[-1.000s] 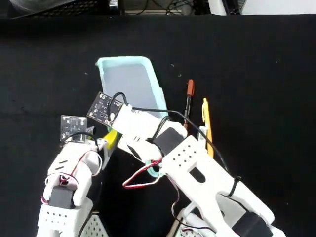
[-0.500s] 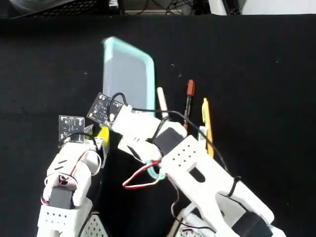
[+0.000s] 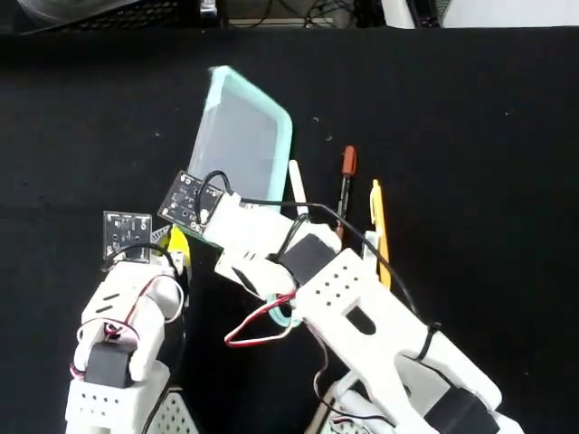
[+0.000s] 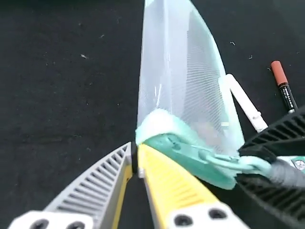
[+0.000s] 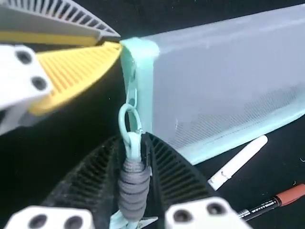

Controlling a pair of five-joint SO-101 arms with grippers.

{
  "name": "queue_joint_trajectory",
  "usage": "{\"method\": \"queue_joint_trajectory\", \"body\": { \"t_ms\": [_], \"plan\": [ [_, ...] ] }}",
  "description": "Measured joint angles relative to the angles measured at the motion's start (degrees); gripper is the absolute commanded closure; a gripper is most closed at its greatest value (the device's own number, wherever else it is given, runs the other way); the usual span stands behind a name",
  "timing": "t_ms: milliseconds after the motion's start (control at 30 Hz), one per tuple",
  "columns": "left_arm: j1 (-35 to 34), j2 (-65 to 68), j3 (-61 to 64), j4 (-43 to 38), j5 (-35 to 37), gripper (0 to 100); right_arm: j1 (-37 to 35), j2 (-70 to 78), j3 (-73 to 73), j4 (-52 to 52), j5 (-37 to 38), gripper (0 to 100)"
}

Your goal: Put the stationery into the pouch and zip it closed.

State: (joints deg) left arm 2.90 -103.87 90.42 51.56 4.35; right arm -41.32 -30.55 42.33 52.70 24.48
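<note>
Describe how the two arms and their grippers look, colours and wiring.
Both arms are white plastic with black motor blocks. The left arm carries red and black wires; the right arm has a perforated plate and a looping red wire. The left gripper has one yellow and one grey ribbed finger; the right gripper has black ribbed fingers.

Pouch (image 4: pixel 183 81): translucent mesh with mint edging, tilted up over the black table (image 4: pixel 62 71).
Left gripper (image 4: pixel 135 155): grey and yellow fingers pinched together at the pouch's near corner.
Zipper pull (image 4: pixel 238 163): mint ring at the pouch's near end, clamped by the black right gripper (image 4: pixel 259 160).
White pen (image 4: pixel 245 102): laid just beside the pouch.
Brown marker (image 4: pixel 281 81): laid past the pen, farther from the pouch.
</note>
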Motion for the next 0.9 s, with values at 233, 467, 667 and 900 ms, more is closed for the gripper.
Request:
{"method": "queue_joint_trajectory", "body": {
  "t_ms": [233,467,667,900],
  "plan": [
    [-0.26,0.0,-11.96,8.0,-4.92,97,0.18,-5.36,-12.4,15.91,4.57,98.7],
    [-0.7,-0.26,-28.92,16.26,-6.86,97,0.26,-6.59,-30.42,28.84,5.54,98.7],
    [-0.7,-0.09,-36.4,18.64,-10.9,97,0.26,-5.63,-42.81,33.67,5.63,98.7],
    [-0.7,10.2,-44.48,24.09,-10.99,85,-3.16,6.59,-61.19,46.15,5.63,98.6]
  ]
}}
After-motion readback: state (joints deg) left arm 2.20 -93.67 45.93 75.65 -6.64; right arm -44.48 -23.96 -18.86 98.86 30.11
